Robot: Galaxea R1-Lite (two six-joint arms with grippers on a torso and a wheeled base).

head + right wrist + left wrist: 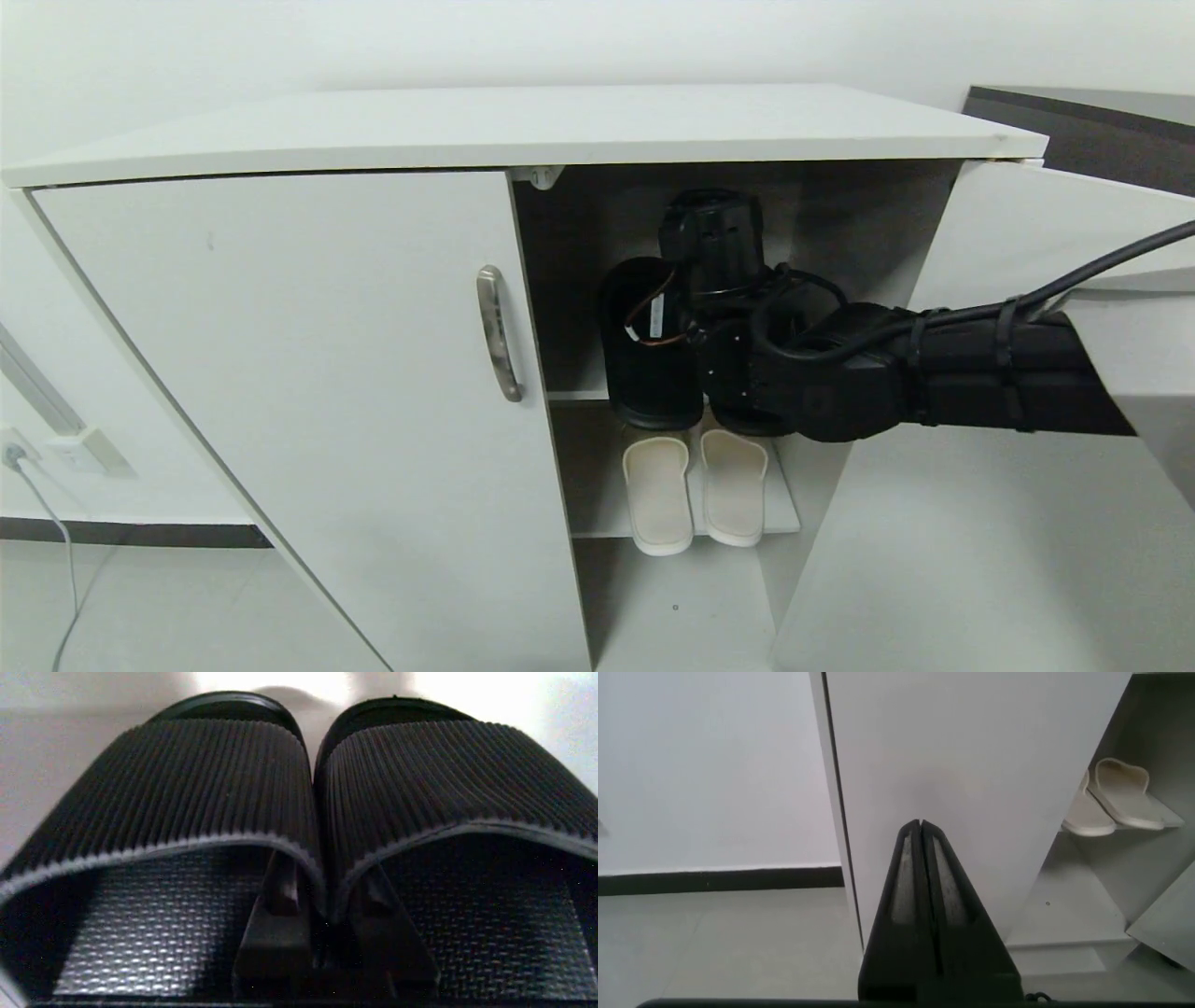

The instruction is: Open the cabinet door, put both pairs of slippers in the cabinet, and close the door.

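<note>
The right gripper is inside the cabinet. Its jaws are clamped on the inner sides of the black slippers — one slipper on each side of the jaws. The slippers' near ends stick out past the upper shelf's front edge. Below the jaws, the white slippers poke over the lower shelf's edge. The open door leaves room beside the arm. The left gripper has its jaws pressed together — just ahead of them is the closed door.
</note>
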